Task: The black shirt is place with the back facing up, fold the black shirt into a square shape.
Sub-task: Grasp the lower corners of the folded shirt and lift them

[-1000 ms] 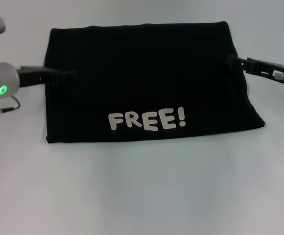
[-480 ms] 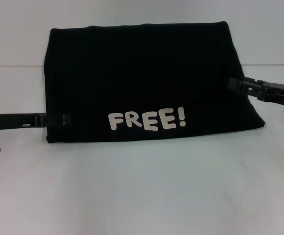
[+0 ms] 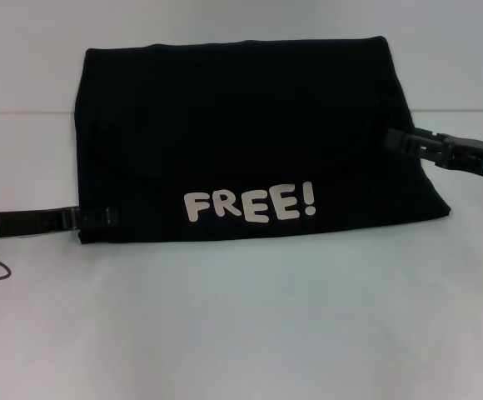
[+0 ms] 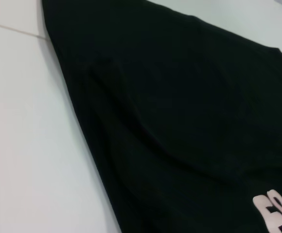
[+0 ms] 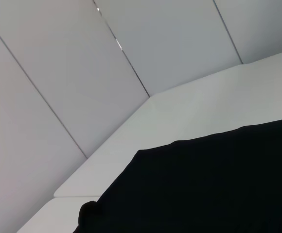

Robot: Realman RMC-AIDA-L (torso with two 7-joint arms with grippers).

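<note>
The black shirt [image 3: 241,133] lies folded into a broad block on the white table [image 3: 241,325], with white "FREE!" lettering [image 3: 250,204] along its near edge. My left gripper [image 3: 100,218] reaches in flat at the shirt's near left corner, its tip over the fabric edge. At the shirt's right edge, about halfway back, my right gripper [image 3: 395,142] hovers above the cloth. In the left wrist view the shirt [image 4: 180,121] fills the picture, with part of the lettering [image 4: 277,213] showing. The right wrist view shows the shirt [image 5: 204,184] from low down.
White table surface surrounds the shirt on all sides, with a faint seam line [image 3: 25,112] running across behind the arms. Pale wall panels [image 5: 82,73] rise beyond the table in the right wrist view.
My left gripper has slid along the shirt's left edge toward the near corner. My right gripper has come nearer along the right edge. The shirt has kept its shape.
</note>
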